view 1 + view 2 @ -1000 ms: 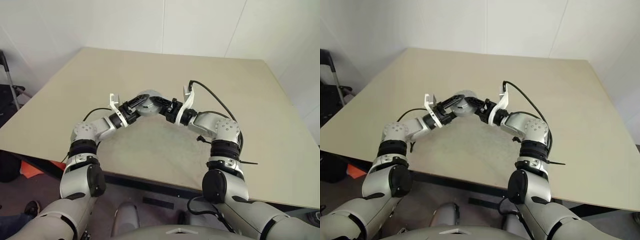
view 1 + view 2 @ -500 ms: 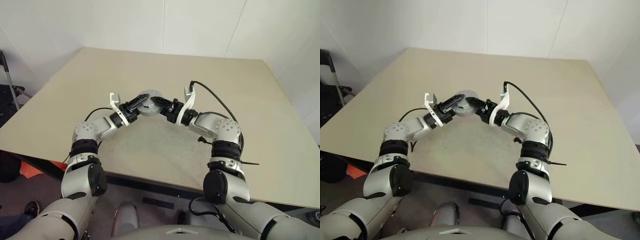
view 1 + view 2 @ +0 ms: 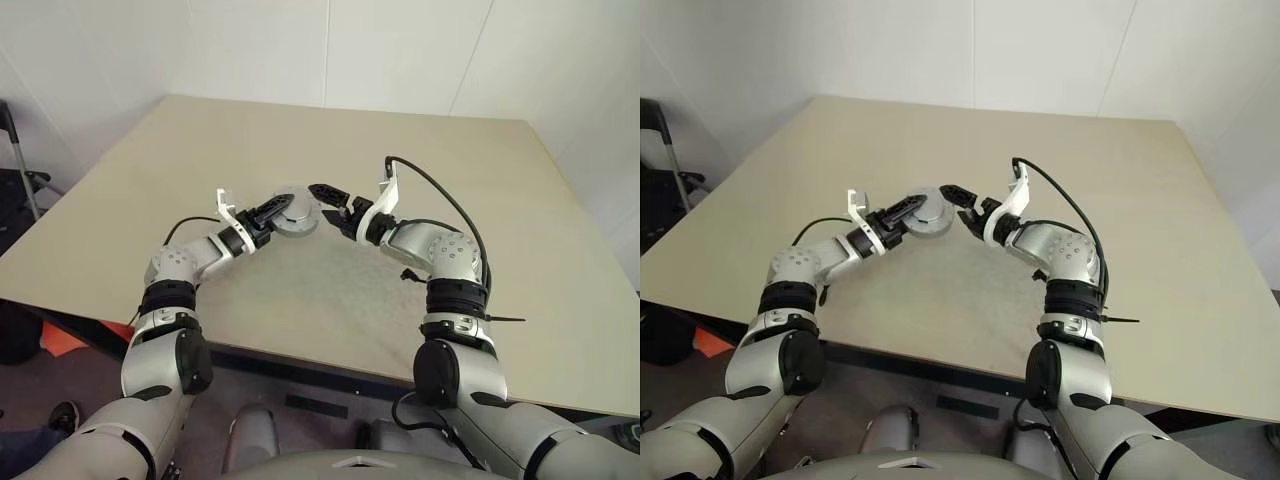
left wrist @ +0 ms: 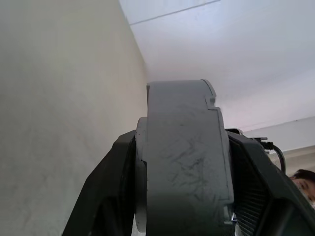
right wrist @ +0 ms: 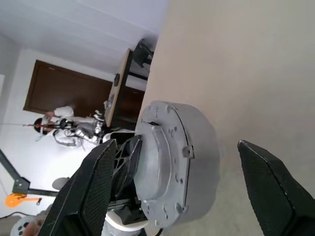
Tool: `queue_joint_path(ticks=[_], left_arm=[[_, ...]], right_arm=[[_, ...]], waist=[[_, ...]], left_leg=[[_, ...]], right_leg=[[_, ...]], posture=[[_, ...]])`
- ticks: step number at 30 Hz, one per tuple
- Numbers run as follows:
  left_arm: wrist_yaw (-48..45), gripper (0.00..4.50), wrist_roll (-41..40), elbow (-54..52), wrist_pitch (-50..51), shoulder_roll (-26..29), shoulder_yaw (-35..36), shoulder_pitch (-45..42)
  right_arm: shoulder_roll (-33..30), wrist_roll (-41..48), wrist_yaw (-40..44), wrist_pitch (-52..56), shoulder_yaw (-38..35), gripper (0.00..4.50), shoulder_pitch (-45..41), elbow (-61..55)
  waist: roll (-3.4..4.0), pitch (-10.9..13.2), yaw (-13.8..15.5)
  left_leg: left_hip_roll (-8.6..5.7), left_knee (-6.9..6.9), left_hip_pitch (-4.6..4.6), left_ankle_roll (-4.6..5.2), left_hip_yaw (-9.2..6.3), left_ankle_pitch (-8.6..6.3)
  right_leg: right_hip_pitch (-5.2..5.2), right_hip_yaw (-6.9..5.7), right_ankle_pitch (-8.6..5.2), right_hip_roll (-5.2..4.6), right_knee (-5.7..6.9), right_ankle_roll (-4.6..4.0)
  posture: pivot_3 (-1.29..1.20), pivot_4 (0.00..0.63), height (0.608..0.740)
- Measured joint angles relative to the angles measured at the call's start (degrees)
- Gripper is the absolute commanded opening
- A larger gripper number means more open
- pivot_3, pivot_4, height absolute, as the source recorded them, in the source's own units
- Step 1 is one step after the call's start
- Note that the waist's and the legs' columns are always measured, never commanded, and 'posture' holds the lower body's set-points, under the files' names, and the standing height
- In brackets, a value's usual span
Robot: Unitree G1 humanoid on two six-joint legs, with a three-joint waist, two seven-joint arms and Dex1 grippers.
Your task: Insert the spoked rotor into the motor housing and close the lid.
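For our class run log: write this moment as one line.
left gripper: shut on grey motor | right gripper: open, beside it | table: bare

The right gripper (image 3: 324,201) let go of the grey assembled motor housing (image 3: 291,213); its jaws spread wide and drew off to the side, apart from the part. The left gripper (image 3: 278,209) alone kept it clamped, and the housing sank closer to the tabletop (image 3: 300,290).

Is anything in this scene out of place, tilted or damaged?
Nothing looks damaged or spilled. The grey round motor unit is held in the left gripper just above the table, while the right gripper stands open beside it.
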Motion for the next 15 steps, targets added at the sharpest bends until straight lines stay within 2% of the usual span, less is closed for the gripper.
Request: queue_joint_path(ticks=[3, 7, 11, 15], left_arm=[[2.19, 2.25, 0.26, 3.04, -8.33, 0.59, 3.03, -0.38], [5.86, 2.25, 0.43, 8.78, -19.05, 4.44, 7.97, -1.4], [7.83, 2.25, 0.86, 12.51, -24.97, 7.96, 10.5, -1.79], [9.44, 2.25, 1.77, 16.01, -28.46, 9.04, 11.11, -2.36]], right_arm=[[-0.27, -0.85, 0.26, -1.27, 0.25, 4.48, 0.2, 0.28], [-0.61, -1.36, 0.3, -1.9, 0.25, 4.48, 0.43, 0.42], [-1.2, -1.37, 0.35, -2.15, 0.19, 4.48, 0.45, 0.42], [-1.05, -1.38, 0.36, -2.17, 0.3, 4.48, 0.45, 0.84]], waist=[[0.0, 0.0, -0.18], [0.0, 0.0, -0.32], [-0.01, 0.0, -0.04], [-0.02, 0.0, 0.98]], left_leg=[[0.02, 0.0, 0.01, 0.0, 0.0, 0.0], [0.05, 0.0, 0.0, 0.0, -0.02, 0.0], [0.05, 0.0, -0.03, 0.01, -0.02, -0.01], [0.05, 0.1, -0.04, 0.0, -0.03, -0.01]], right_leg=[[0.0, 0.0, 0.0, 0.02, 0.0, 0.0], [0.0, 0.0, 0.0, 0.07, -0.02, 0.0], [0.0, -0.03, 0.0, 0.05, -0.04, 0.0], [0.03, -0.04, 0.0, 0.01, 0.0, 0.0]], posture=[[0.0, 0.0, 0.74], [0.0, 0.0, 0.74], [0.0, 0.0, 0.74], [0.0, 0.0, 0.74]])
